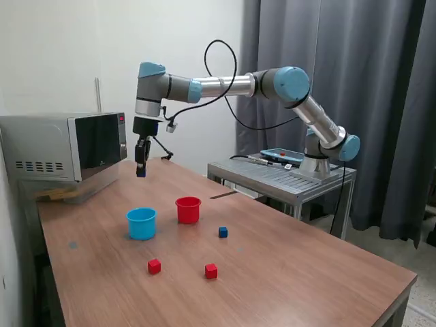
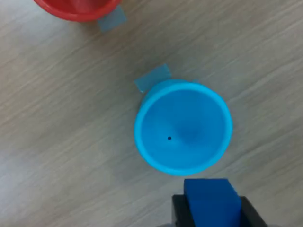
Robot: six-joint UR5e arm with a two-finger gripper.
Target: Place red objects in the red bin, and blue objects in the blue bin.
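One blue cube (image 2: 208,198) clamped in gripper (image 2: 210,208); seemingly above blue cup (image 2: 182,127).

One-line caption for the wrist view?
Jaws shut on a blue cube above the empty light-blue cup, red cup at frame edge.

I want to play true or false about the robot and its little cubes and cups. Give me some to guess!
1. The gripper holds a dark blue cube. True.
2. The light-blue plastic cup has a cube inside. False: it is empty.
3. Two small red cubes lie on the wooden table. True.
4. The red plastic cup lies tipped over. False: it stands upright.
5. Another dark blue cube sits inside the red cup. False: it lies on the table beside it.
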